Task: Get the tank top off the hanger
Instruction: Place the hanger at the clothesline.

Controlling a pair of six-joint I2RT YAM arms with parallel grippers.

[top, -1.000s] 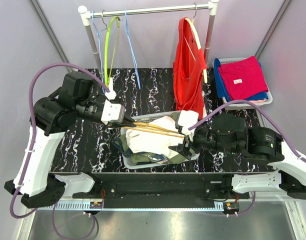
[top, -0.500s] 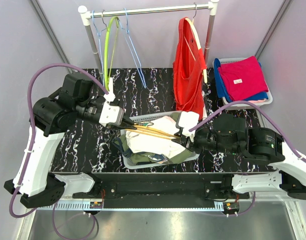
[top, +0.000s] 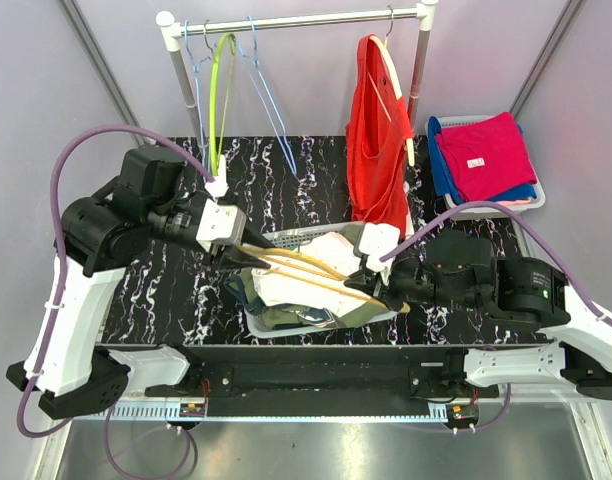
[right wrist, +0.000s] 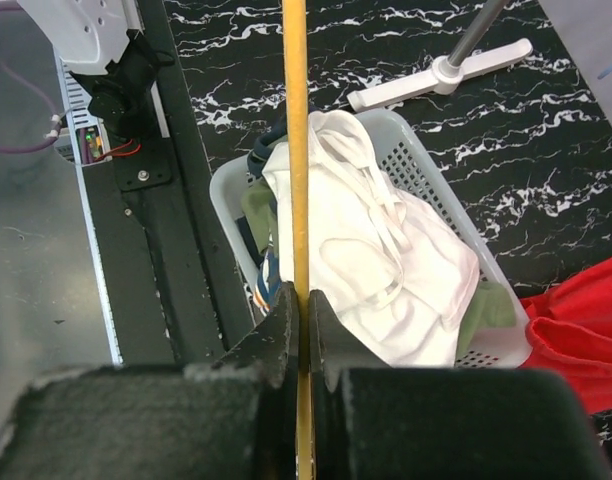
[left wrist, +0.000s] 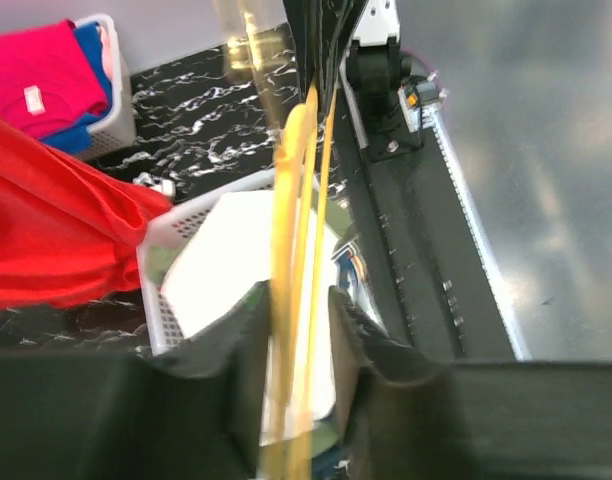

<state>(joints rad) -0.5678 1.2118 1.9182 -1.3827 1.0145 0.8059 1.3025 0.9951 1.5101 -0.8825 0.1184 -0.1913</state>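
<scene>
The left gripper [top: 240,253] is opening and the right gripper [top: 372,284] is clenched on the yellow wooden hanger [top: 308,271], spanning the white plastic basket [top: 284,237]. The white tank top [right wrist: 358,250] lies inside that basket on green clothes. A red garment [top: 376,150] hangs on the rail just behind.

Pale yellow-tan hanger [right wrist: 298,150], plain, between both sets of fingers. The left fingers [left wrist: 236,345] and right fingers [right wrist: 278,330] are black. Below the right fingers sits a plain white tank top [right wrist: 366,260], with olive-green cloth [right wrist: 254,205] under it, in a white-grey mesh basket [right wrist: 426,170]. The desk [top: 316,165] is black with white marble veins. Beyond the fingers: red garment [top: 378,140], lime-green hanger [top: 218,90], light-blue wire hangers [top: 270,110], magenta shirt [top: 486,152] over blue shirt [top: 441,165]. The cables [top: 116,128] are purple.
</scene>
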